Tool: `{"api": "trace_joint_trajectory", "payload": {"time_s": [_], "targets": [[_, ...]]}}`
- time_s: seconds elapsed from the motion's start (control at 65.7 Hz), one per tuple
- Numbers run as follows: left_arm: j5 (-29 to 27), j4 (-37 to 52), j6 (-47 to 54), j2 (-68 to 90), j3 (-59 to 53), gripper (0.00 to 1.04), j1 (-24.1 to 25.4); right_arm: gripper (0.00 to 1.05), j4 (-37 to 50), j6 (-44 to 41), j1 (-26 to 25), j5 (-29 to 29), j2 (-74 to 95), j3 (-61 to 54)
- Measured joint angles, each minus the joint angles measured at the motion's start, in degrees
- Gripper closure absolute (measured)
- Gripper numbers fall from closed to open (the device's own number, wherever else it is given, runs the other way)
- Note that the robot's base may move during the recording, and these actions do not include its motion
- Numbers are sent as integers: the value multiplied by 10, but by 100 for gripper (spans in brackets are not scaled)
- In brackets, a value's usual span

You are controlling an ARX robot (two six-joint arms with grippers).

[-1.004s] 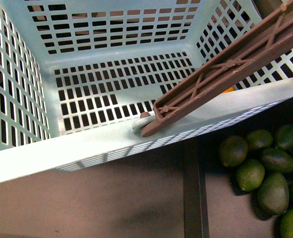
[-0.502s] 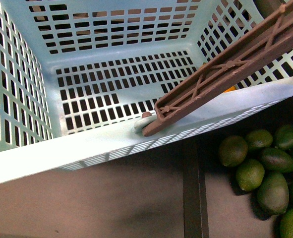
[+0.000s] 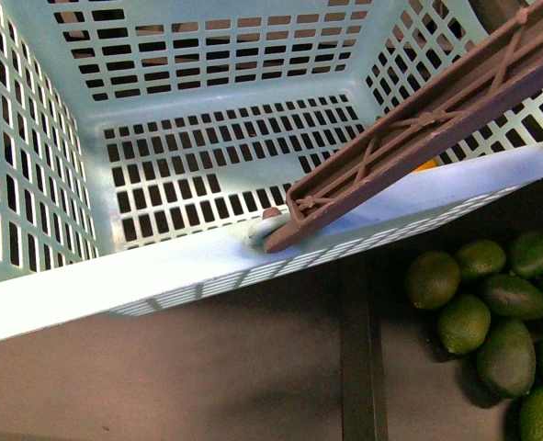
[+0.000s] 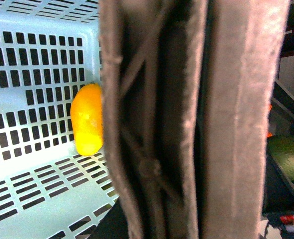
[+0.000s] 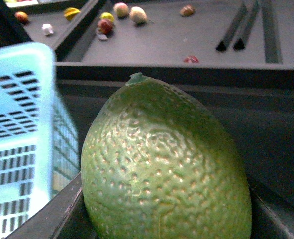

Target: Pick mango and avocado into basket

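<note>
One teal basket (image 3: 161,276) with slotted walls filled most of the front view, tilted, its near rim running across the frame. Its single brown ribbed handle (image 3: 418,129) lay slantwise over the right corner and crowded the left wrist view. The left gripper showed in no view, so its state could not be told.

One avocado (image 5: 161,164), pale olive-green with dull pebbled skin and egg-shaped, filled the right wrist view. It sat outside the basket, near its wall, and the right gripper (image 5: 159,211) was clasped on it, a dark finger (image 5: 42,211) touching each side.

One mango (image 4: 87,119), smooth, yellow-orange and oval, lay inside the basket against a side wall, half hidden behind the handle.

About nine loose avocados (image 3: 463,323) lay heaped on the dark shelf (image 3: 207,367) right of the basket, some cut by the frame.

Some nine small fruits (image 5: 121,9) lay on a far grey surface, too small to name.
</note>
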Motion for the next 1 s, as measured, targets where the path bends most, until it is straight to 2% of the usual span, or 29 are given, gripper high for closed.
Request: {"api": "trace_joint_trajectory", "payload": {"time_s": [0.137,0.365,0.654,1.004], "targets": [[0,0,0,0,0,91,0,40,17,44,114,44,-47,-13],[0,0,0,0,0,91,0,40,66,84,212,99,-24,-17],[0,0,0,0,0,91,0,40,110,102,297,154,54,1],[0,0,0,0,0,91,0,40,131,110,341,177,118,48]]}}
